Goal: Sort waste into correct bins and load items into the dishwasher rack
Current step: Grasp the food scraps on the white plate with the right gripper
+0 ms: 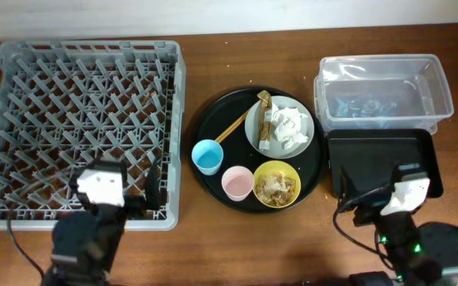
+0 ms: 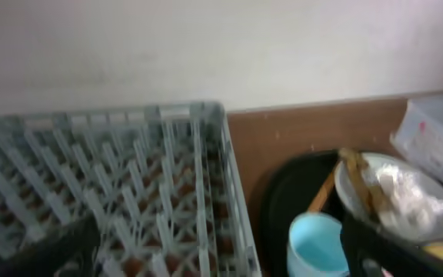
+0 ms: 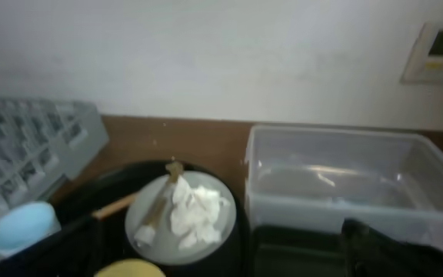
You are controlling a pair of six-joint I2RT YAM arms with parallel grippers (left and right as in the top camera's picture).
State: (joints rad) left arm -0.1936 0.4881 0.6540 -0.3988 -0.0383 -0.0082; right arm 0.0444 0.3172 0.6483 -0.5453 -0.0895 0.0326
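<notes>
The grey dishwasher rack (image 1: 78,119) stands at the left and holds nothing. On a round black tray sits the pale plate (image 1: 281,147) with crumpled white tissue (image 1: 290,125) and a brown-gold wrapper (image 1: 265,119). Chopsticks (image 1: 233,127) lean on the plate's left rim. The blue cup (image 1: 207,156), the pink cup (image 1: 237,183) and the yellow bowl (image 1: 277,184) with beige scraps stand in front. The clear tub (image 1: 384,91) and the shallow black tray (image 1: 380,155) are at the right. My left gripper (image 1: 126,199) is open over the rack's near right corner. My right gripper (image 1: 376,195) is open over the black tray's near edge.
The round black tray (image 1: 213,119) fills the space between rack and bins. The left wrist view shows the rack (image 2: 129,192), the blue cup (image 2: 318,246) and the plate (image 2: 398,200). The right wrist view shows the plate (image 3: 179,219) and the tub (image 3: 337,185). A wall stands behind the table.
</notes>
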